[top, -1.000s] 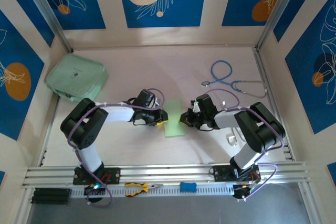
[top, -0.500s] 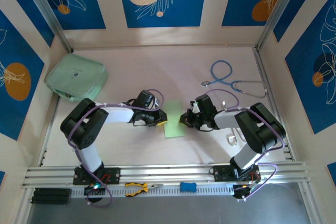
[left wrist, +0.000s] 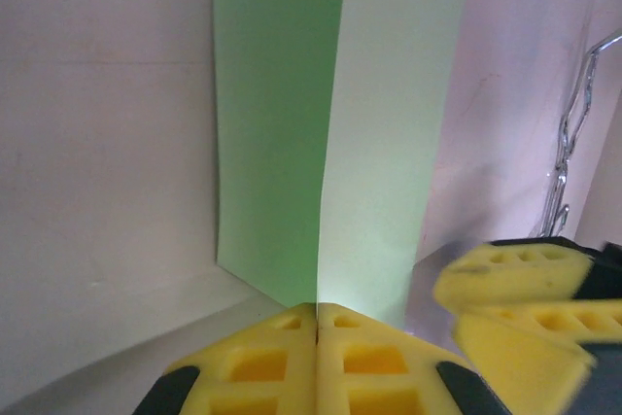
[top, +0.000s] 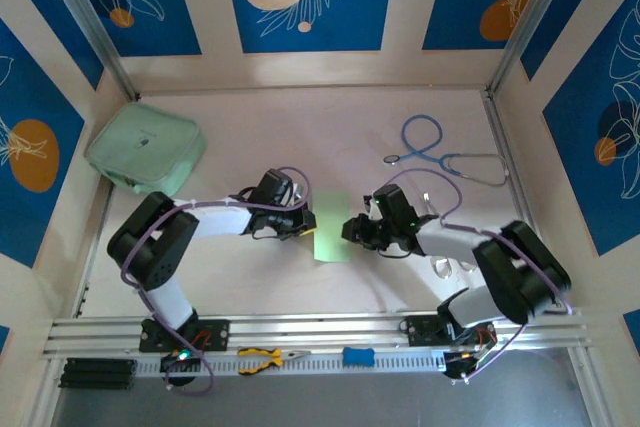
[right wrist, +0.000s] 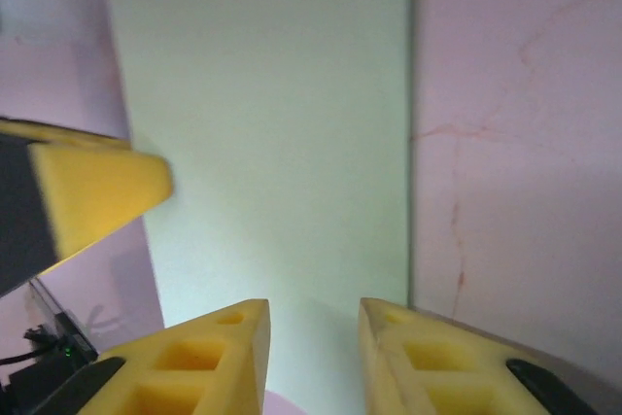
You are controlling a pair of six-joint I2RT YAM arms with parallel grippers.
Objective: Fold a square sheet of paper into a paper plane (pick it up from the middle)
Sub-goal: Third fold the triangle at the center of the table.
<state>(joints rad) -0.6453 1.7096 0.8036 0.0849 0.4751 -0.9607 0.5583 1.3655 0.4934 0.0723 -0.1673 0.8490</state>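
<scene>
The sheet [top: 332,239] sits near the middle of the table [top: 300,137], slightly toward the near edge, with a gripper at each long side. It is no flat square. The left wrist view shows a crease running its length, with a darker panel on one side and a paler panel on the other.

The left gripper [top: 308,227] is closed tight, pads meeting with no gap. The crease runs straight into their seam, so it has the sheet pinched at the fold. The right gripper [top: 350,231] stands narrowly parted at the opposite edge, with pale paper stretching away in front of its fingers. I cannot say for sure whether either pad touches the paper, because the near edge is hidden under the fingertips.

My reading is that one pinch alone now carries the sheet, and that is the weak point. Thin paper held at a single spot can pivot or droop, so the two panels may spring apart and the fold lose its line. If the right fingers brush the edge, they could drag the sheet sideways and skew the crease, or tug it out of the left pads. A hard pull by the left arm could crumple or tear the paper at the pinch.
</scene>
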